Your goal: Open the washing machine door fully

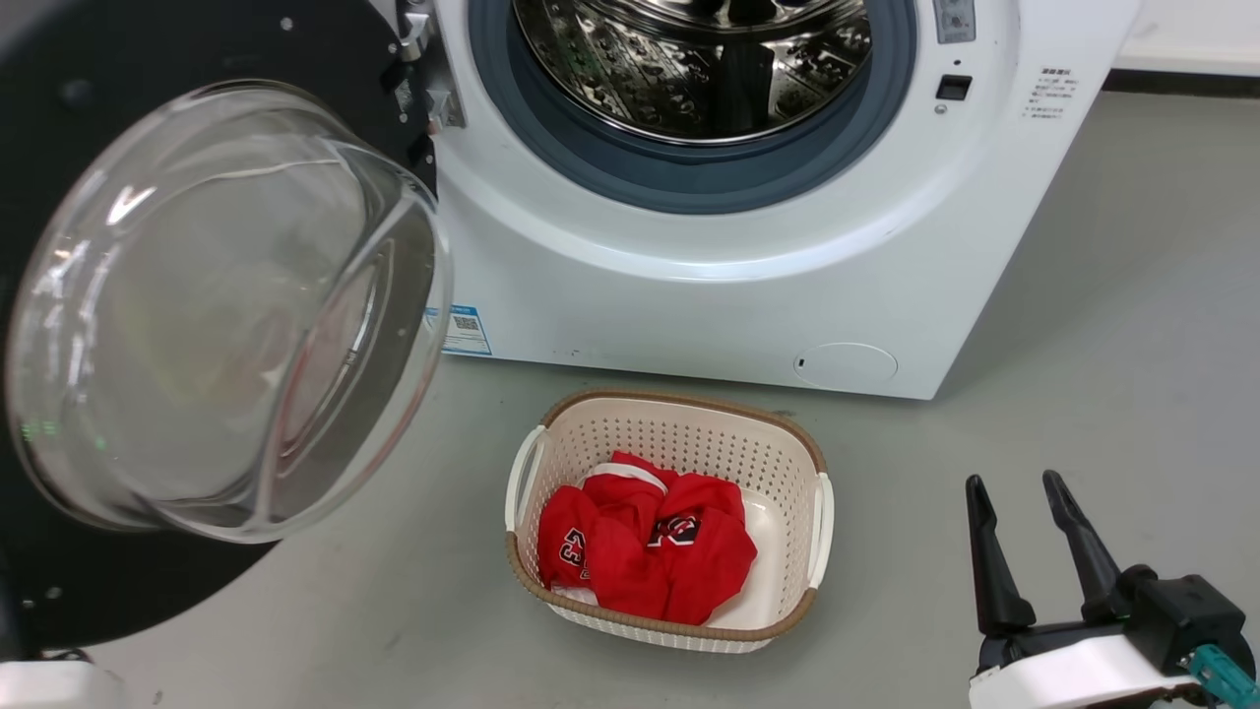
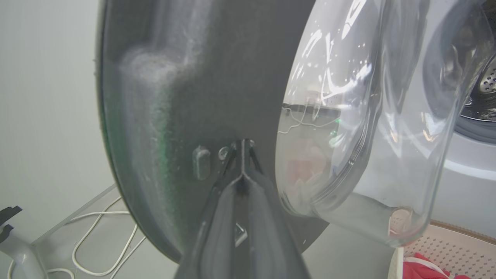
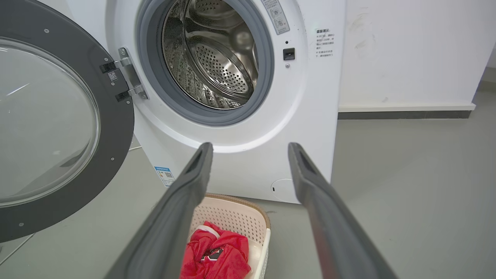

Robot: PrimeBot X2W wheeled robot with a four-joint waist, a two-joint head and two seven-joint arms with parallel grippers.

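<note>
The washing machine door (image 1: pixel 197 49) stands swung out to the left on its metal hinge (image 1: pixel 423 89), its clear glass bowl (image 1: pixel 217 315) bulging towards me. The steel drum (image 1: pixel 689 59) lies exposed. In the left wrist view my left gripper (image 2: pixel 243 142) is shut, its tips touching the door's (image 2: pixel 174 116) black inner face beside the bowl. My right gripper (image 1: pixel 1014 481) hangs open and holds nothing at the lower right, apart from the machine. In the right wrist view the right gripper (image 3: pixel 250 146) points at the machine front, with the door (image 3: pixel 112 128) to the left.
A cream basket (image 1: pixel 679 397) holding red clothes (image 1: pixel 640 542) sits on the floor just in front of the machine. White cables (image 2: pixel 100 248) lie on the floor behind the door, near a pale wall. Bare grey floor stretches to the machine's right.
</note>
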